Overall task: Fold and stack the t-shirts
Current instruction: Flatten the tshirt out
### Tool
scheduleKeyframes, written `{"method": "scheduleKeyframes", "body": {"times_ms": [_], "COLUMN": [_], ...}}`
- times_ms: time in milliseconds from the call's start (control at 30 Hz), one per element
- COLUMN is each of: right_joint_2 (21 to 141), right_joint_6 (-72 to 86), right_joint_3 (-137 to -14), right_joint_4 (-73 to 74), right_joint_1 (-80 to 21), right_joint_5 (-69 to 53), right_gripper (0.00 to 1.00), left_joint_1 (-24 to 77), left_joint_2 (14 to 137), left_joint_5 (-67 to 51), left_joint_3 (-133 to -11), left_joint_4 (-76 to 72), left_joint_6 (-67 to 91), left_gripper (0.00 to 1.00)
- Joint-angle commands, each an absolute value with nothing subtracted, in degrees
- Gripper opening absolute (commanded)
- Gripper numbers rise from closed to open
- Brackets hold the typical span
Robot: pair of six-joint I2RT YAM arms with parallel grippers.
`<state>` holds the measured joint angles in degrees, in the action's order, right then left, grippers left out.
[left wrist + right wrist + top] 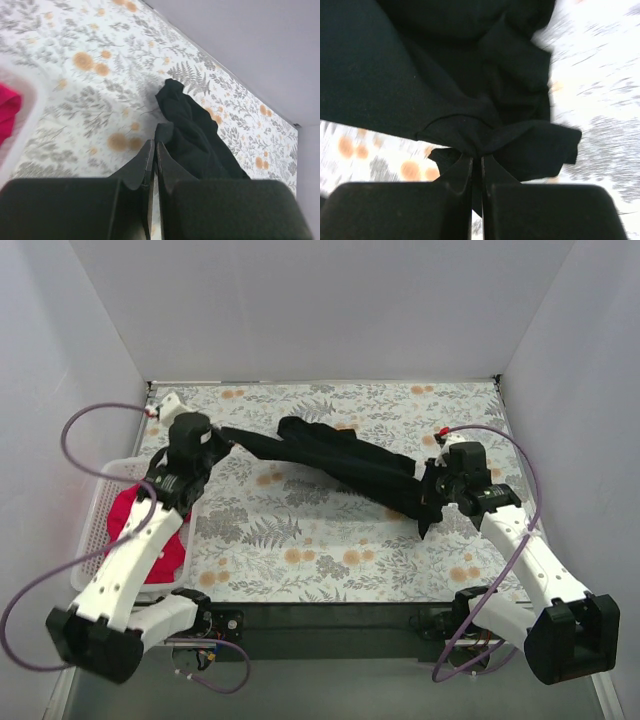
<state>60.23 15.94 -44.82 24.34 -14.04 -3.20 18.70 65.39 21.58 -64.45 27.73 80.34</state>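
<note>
T-shirt count: 2; one black t-shirt [350, 465], one red-pink t-shirt [128, 512]. Pincers: 2; basket: 1.

black t-shirt: bunched into one long band over the floral table [300, 550]; in the top view it runs from about 10 o'clock down to about 4 o'clock; thin at the 10 o'clock end, thicker and crumpled through the middle; a short tail hangs at the 4 o'clock end; unfolded.

left pincer [222, 437]: at the 10 o'clock end of the band; in the left wrist view its fingers [144, 161] stand almost together, only a narrow slit between them; dark cloth starts right at the tips, so it reads as pinching the black t-shirt's thin end; the contact itself is hard to make out.

right pincer [432, 492]: at the 4 o'clock end; the right wrist view shows the fingers [464, 167] closed to a slit with a gathered knot of black cloth clamped at the tips; folds fan out from there toward 12 o'clock; the table print behind is blurred.

red-pink t-shirt: crumpled inside the white lattice basket [100, 495] at the table's 9 o'clock edge; partly covered by the left arm; not touching the black t-shirt; unfolded.

Stack count: 0; both shirts apart, one held over the table, one in the basket.
</note>
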Motion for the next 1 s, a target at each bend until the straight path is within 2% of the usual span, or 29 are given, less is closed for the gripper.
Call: {"method": "scheduleKeyframes", "body": {"times_ms": [0, 67, 100, 167, 200, 300, 367, 533, 633, 767, 933, 967], "right_joint_2": [61.26, 61.08, 61.26, 62.57, 63.62, 63.98, 64.86, 69.51, 74.43, 83.29, 89.9, 92.17], "right_joint_6": [12.84, 11.61, 10.82, 8.45, 6.96, 6.77, 7.2, 9.84, 13.16, 15.64, 16.0, 15.47], "right_joint_3": [-43.52, -41.06, -40.61, -41.65, -42.44, -47.09, -50.95, -53.87, -54.58, -53.88, -54.05, -55.53], "right_joint_4": [33.03, 35.67, 36.55, 40.32, 41.21, 41.57, 41.22, 35.34, 29.55, 20.58, 12.66, 12.4], "right_joint_1": [-14.94, -16.43, -16.87, -18.27, -18.72, -18.81, -18.63, -17.06, -16.35, -16.35, -16.35, -16.26], "right_joint_5": [-17.56, -22.99, -25.2, -29.51, -30.23, -22.09, -13.94, 2.7, 1.23, -7.53, -11.6, -10.38], "right_gripper": [0.02, 0.07, 0.18, 0.34, 0.52, 0.67, 0.71, 0.72, 0.75, 0.88, 0.89, 0.82], "left_joint_1": [17.67, 17.67, 17.67, 17.67, 17.67, 17.67, 17.67, 17.67, 17.67, 17.67, 17.67, 17.67], "left_joint_2": [56.01, 49.18, 47.13, 42.22, 41.23, 39.55, 39.2, 37.44, 37.53, 37.71, 38.58, 39.37], "left_joint_5": [28.39, 28.13, 28.13, 28.74, 28.74, 28.65, 29.26, 28.75, 29.79, 31.2, 31.73, 32.08], "left_joint_3": [-53.81, -47.39, -45.55, -40.97, -40.17, -40.16, -40.52, -38.59, -38.85, -38.85, -38.58, -38.58], "left_joint_4": [31.2, 30.41, 29.98, 29.09, 28.57, 29.18, 29.97, 29.71, 29.62, 31.11, 30.76, 30.76], "left_joint_6": [79.8, 80.24, 80.07, 79.63, 78.67, 77.18, 76.56, 75.85, 75.32, 76.55, 75.85, 75.94], "left_gripper": [0.0, 0.0, 0.0, 0.0, 0.0, 0.0, 0.0, 0.0, 0.0, 0.0, 0.0, 0.0]}}
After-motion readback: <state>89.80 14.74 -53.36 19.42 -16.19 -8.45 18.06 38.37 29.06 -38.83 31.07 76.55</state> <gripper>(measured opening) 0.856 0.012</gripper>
